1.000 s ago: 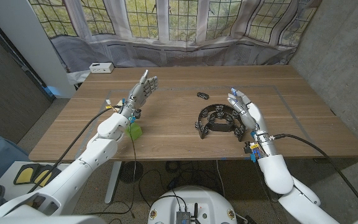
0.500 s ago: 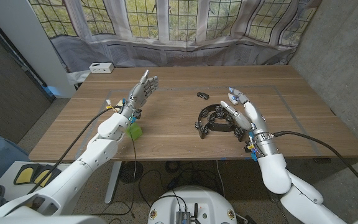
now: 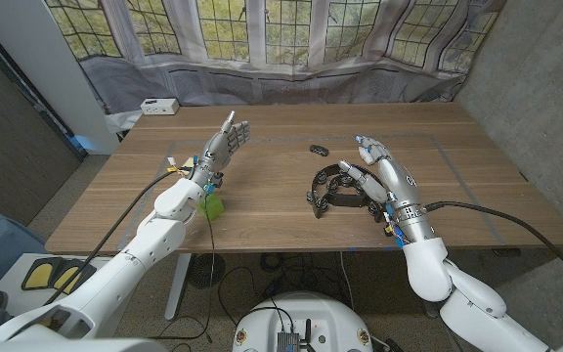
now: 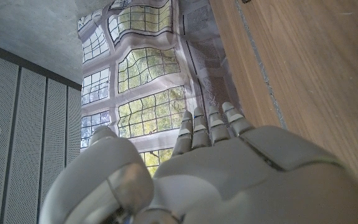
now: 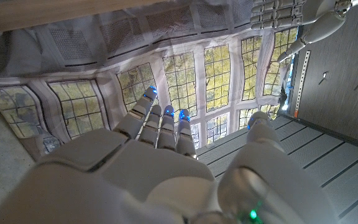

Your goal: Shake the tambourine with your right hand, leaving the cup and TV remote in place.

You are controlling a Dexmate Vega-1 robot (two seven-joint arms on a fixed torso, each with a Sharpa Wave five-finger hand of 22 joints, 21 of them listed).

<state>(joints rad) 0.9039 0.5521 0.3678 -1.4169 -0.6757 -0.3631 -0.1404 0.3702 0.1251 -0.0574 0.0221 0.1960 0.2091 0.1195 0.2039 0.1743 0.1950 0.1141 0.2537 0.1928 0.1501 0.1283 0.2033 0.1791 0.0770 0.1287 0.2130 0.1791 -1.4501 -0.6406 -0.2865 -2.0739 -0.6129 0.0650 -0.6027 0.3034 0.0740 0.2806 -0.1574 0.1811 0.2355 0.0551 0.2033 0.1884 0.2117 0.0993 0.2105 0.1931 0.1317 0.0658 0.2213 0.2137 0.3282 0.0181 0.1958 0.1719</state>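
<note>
The black tambourine point(image 3: 338, 189) lies on the wooden table point(image 3: 262, 186), right of the middle. My right hand point(image 3: 383, 176) hangs at its right rim, fingers apart and reaching over the rim; I see no grip on it. In the right wrist view the same hand point(image 5: 154, 162) has straight, spread fingers with nothing in them. My left hand point(image 3: 225, 143) is raised over the table's left part, fingers straight and empty, as the left wrist view's hand point(image 4: 216, 168) also shows. A small green cup-like object point(image 3: 212, 206) stands near the front edge under my left forearm. A small dark object point(image 3: 319, 150) lies behind the tambourine.
A white box point(image 3: 158, 106) sits at the table's far left corner. Behind the table hangs a curtain printed with windows point(image 3: 291, 39). A concrete wall point(image 3: 545, 88) stands to the right. Bare wood stretches between the two hands.
My right hand has shifted left and turned toward the tambourine, its fingers now over the right rim. The left arm and the tabletop things have not moved.
</note>
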